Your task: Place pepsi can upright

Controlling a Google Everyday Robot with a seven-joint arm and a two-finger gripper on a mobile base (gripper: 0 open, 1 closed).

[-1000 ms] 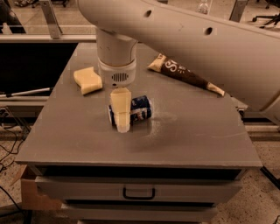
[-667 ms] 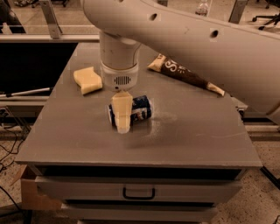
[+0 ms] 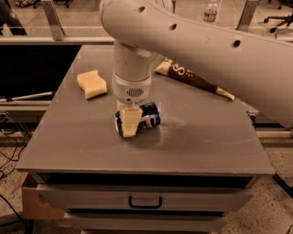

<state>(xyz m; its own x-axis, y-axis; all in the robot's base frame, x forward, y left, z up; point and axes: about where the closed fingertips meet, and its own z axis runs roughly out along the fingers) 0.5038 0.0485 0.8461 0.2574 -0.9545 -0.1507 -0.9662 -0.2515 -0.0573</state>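
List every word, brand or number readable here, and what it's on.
Long brown snack bag: white lettering, first letter looks like "S", rest blurred.
Small dark blue pepsi can, on its side at the gripper: white graphics, no readable text.
Clear plastic bottle far behind: label too small to read.

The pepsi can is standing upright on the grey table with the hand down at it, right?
No. In the camera view the pepsi can lies on its side on the grey table, not upright; the hand is down at it.
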